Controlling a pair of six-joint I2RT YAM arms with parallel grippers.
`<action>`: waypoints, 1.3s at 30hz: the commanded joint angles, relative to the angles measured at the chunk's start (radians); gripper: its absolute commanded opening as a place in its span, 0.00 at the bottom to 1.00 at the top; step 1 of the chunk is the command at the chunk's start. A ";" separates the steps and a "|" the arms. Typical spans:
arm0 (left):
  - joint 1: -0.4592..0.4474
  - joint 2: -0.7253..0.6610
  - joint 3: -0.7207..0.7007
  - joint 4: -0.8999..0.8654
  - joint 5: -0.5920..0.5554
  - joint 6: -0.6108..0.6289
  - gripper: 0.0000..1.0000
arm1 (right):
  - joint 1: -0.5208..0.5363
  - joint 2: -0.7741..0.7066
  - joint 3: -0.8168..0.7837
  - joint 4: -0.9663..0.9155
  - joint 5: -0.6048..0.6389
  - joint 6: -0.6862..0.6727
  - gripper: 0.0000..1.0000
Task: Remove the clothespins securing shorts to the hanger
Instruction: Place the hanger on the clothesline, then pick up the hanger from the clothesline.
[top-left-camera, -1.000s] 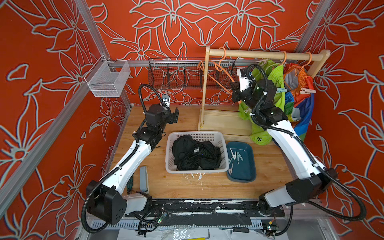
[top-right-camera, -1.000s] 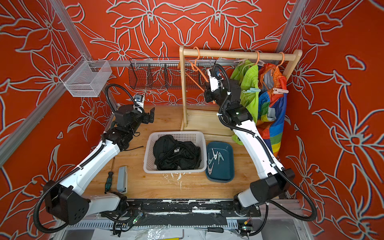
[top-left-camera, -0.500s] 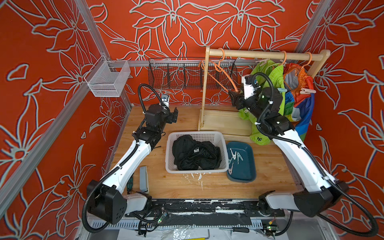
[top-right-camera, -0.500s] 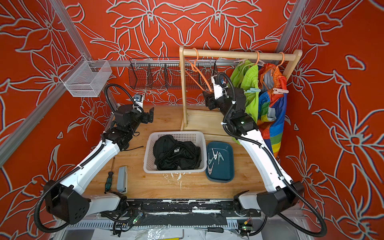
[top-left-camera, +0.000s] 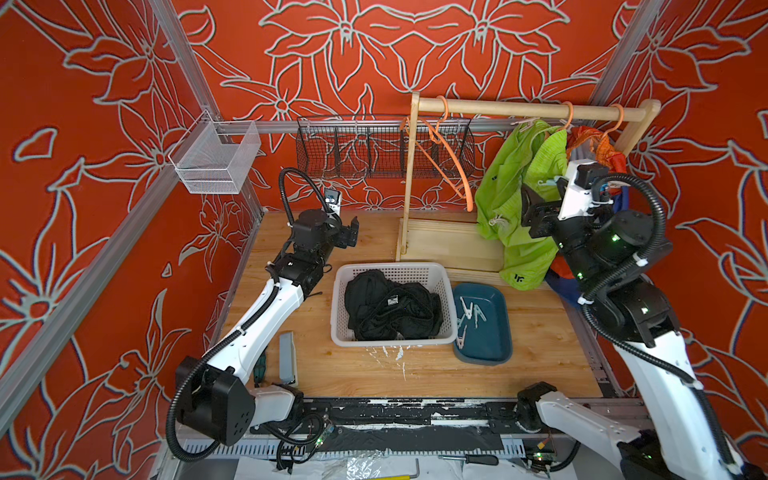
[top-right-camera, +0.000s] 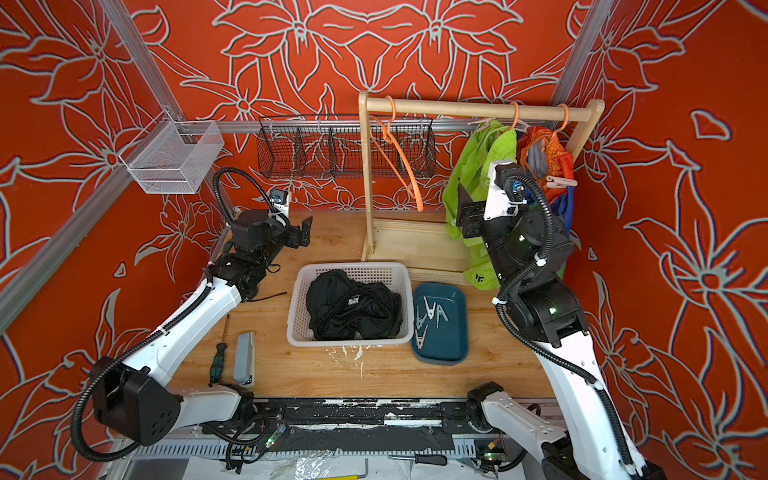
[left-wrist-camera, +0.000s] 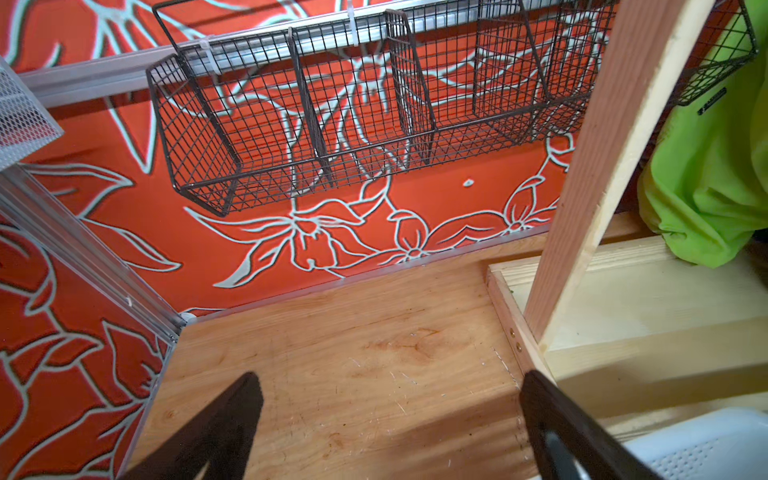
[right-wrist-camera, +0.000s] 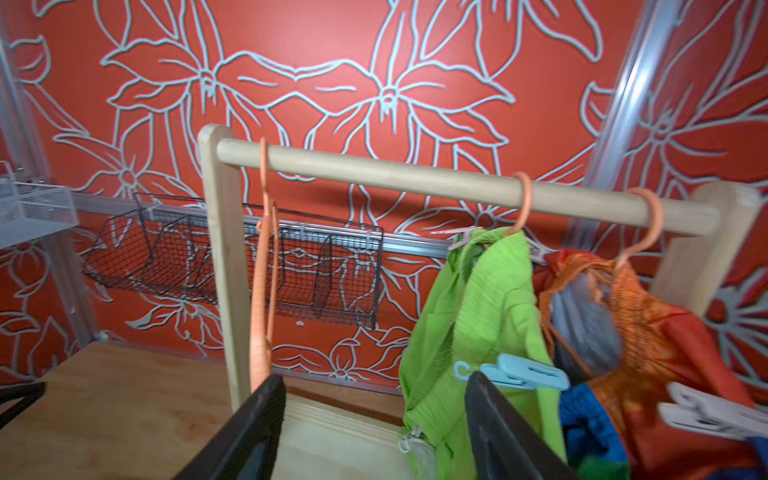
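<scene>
Overhead, in both top views, the left claw (top-left-camera: 351, 232) hangs high over the tabletop (top-left-camera: 415, 370) with its jaws wide apart. The white basket (top-left-camera: 390, 268) holding the black shorts (top-left-camera: 390, 309) sits near it, toward the other arm. The right claw (top-right-camera: 462, 208) is raised, jaws apart, close against the lime green shorts (top-right-camera: 471, 166) that hang from the wooden rail (top-right-camera: 478, 111). The rainbow shorts (top-right-camera: 540, 145) hang just behind its wrist, on the side away from the other arm, with a pale clothespin (top-right-camera: 561, 181) clipped on them. Well below this claw, loose clothespins (top-right-camera: 430, 311) lie in the teal tray (top-right-camera: 440, 349) beside the basket.

From the left wrist, the claw's two black fingers (left-wrist-camera: 224, 424) spread wide over bare wood. Ahead of them stands the rack's post (left-wrist-camera: 590, 187), a fold of the lime green shorts beyond it, and the wire basket (left-wrist-camera: 332, 104) is higher up on the wall.

From the right wrist, the fingers (right-wrist-camera: 257, 424) stand apart. A blue clothespin (right-wrist-camera: 519, 372) clipped to the lime green shorts lies at the tip of one finger; whether they touch I cannot tell. The empty orange hanger (right-wrist-camera: 262, 291) hangs just ahead of the other finger. Farther out past the blue clothespin, the pale clothespin (right-wrist-camera: 706, 411) grips the rainbow shorts.
</scene>
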 joint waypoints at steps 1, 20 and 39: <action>0.007 0.005 0.022 -0.003 0.035 -0.008 0.97 | -0.015 0.033 0.043 -0.053 0.163 -0.046 0.73; 0.006 -0.003 0.018 0.001 0.039 0.003 0.97 | -0.412 0.244 0.226 -0.229 -0.182 0.250 0.73; 0.006 -0.003 0.013 0.005 0.035 0.009 0.97 | -0.492 0.398 0.313 -0.125 -0.378 0.331 0.69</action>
